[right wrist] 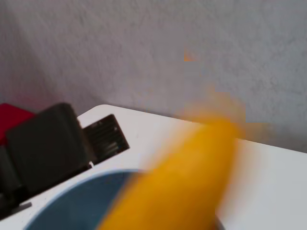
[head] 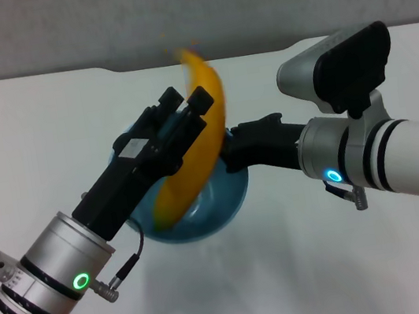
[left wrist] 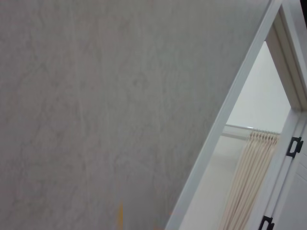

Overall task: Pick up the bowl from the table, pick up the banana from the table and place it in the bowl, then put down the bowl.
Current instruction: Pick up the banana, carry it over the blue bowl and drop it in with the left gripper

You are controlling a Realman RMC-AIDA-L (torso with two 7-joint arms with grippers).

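Observation:
The light-blue bowl (head: 218,203) is held at its right rim by my right gripper (head: 231,144), well above the white table (head: 31,137). The yellow-orange banana (head: 194,159) stands steeply, blurred, with its lower end inside the bowl and its upper end high above the rim. My left gripper (head: 186,98) is over the bowl, fingers apart, with the banana against their far side rather than between them. In the right wrist view the blurred banana (right wrist: 187,177) crosses the bowl (right wrist: 81,206), next to the black left gripper (right wrist: 48,143). The left wrist view shows neither object.
The table's far edge with its rounded notch (head: 139,63) lies just behind the bowl. A grey wall (left wrist: 96,96) and a white door frame (left wrist: 230,110) fill the left wrist view. Both forearms reach in over the near half of the table.

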